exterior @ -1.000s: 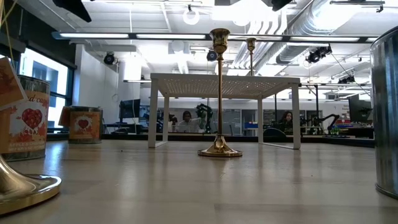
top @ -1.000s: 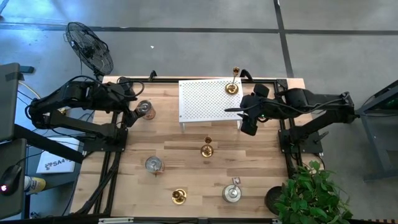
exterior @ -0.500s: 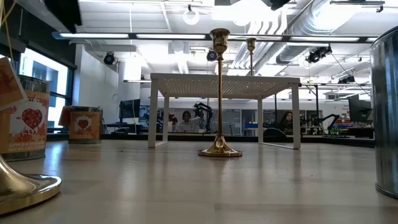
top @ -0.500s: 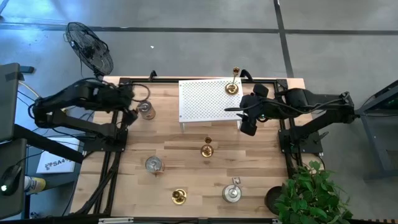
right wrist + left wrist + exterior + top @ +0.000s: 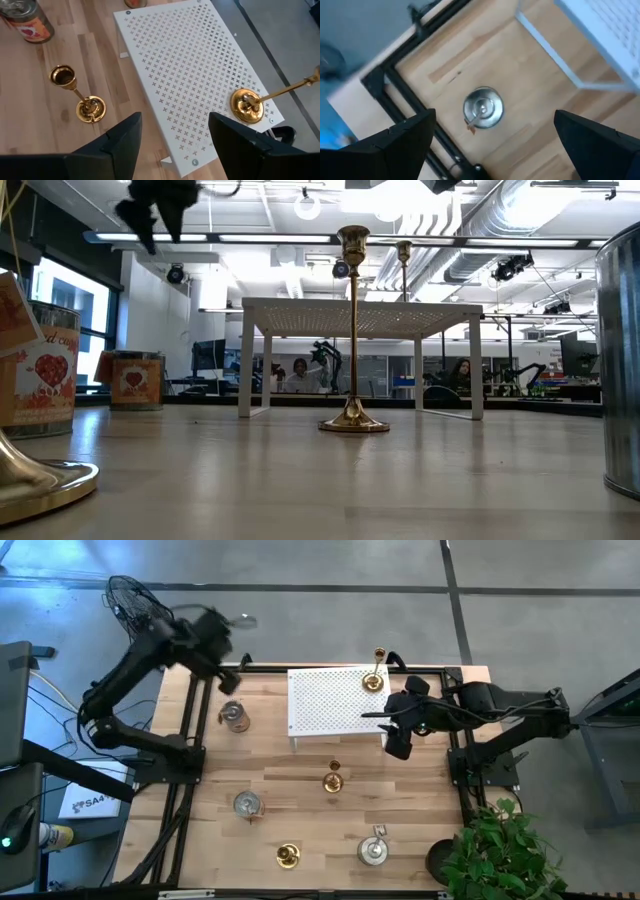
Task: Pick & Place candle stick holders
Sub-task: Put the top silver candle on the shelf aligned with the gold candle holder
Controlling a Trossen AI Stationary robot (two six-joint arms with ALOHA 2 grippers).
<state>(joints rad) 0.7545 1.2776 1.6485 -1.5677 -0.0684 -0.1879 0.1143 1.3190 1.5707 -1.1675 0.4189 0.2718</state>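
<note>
Three gold candlesticks [image 5: 333, 780], three silvery holders [image 5: 235, 717].

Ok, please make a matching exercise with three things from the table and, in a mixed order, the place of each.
Things:
1. gold candlestick
2. squat silvery holder
3. right gripper

Places:
A. on the wood, left of the white rack
B. just off the rack's right edge
C. on top of the rack, at its far right corner

Pairs: 1-C, 2-A, 3-B
</note>
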